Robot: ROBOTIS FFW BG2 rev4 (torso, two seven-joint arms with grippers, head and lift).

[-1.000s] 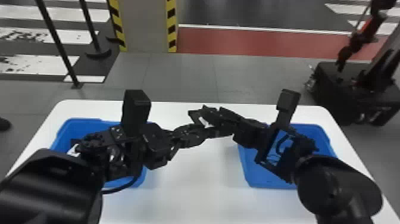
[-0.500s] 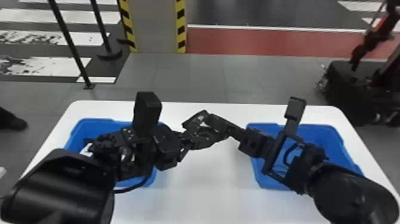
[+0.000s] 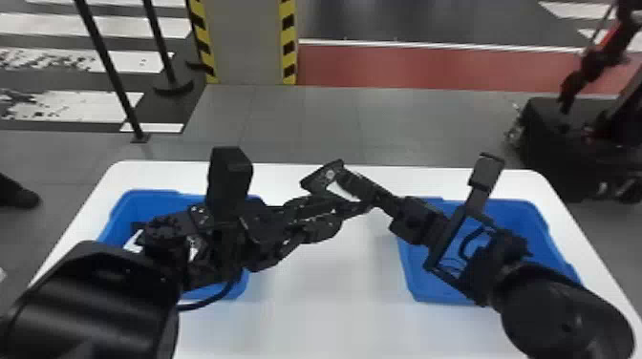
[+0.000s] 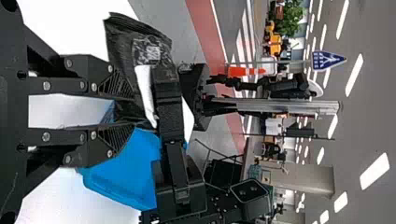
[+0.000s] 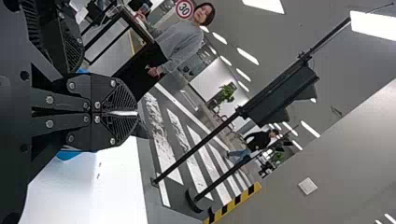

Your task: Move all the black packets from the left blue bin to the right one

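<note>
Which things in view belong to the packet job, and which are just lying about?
Job:
black packet
left bin
right bin
left gripper
right gripper

Just about:
traffic cone
traffic light
green plant

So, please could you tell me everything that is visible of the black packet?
The black packet looks like thin, shiny, creased plastic, with a greyish patch on its face. It is up off the white table, between the left blue bin and the right blue bin. The right tool seems closed on it; another part lies between the parted fingers of the left tool.
</note>
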